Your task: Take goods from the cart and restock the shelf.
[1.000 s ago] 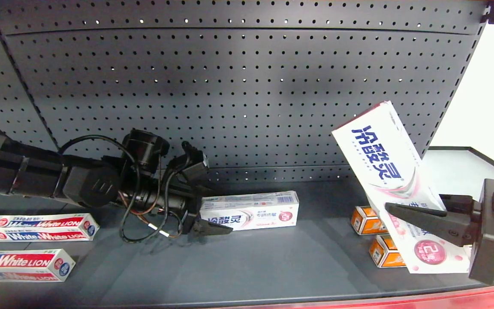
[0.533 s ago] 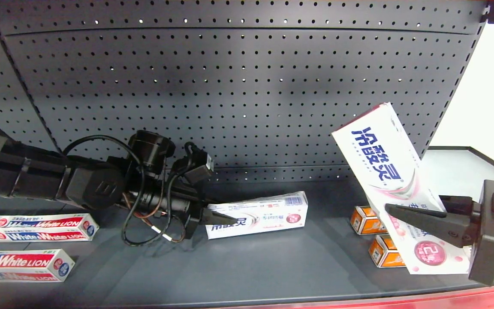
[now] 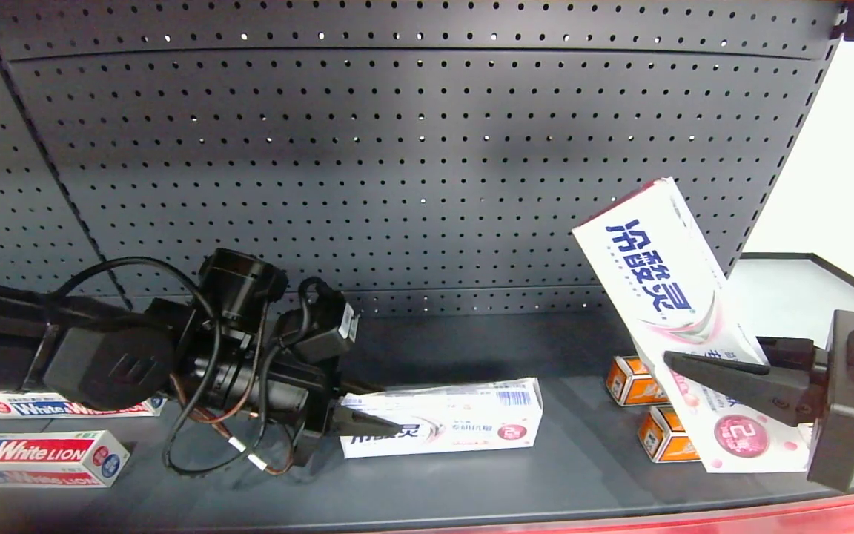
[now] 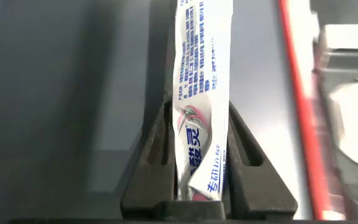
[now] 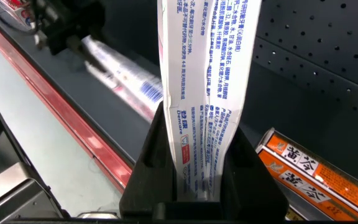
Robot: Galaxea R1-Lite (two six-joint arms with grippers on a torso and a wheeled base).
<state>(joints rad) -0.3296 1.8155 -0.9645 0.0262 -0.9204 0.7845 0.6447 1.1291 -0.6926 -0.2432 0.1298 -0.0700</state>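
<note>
The placing step was in hand. The left claw, its arm stretched low and level over the dark grey metal shelf, was clamped on one end of a long white toothpaste box that lay lengthwise ahead of its fingers, apparently down on the shelf. Next it would need to let go and back straight out. The right claw pinched a larger white-and-pink toothpaste carton, which tilted upward from its fingers.

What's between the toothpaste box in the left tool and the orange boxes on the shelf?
Nothing: the head view shows bare shelf floor between the white toothpaste box in the left tool and the orange boxes.
</note>
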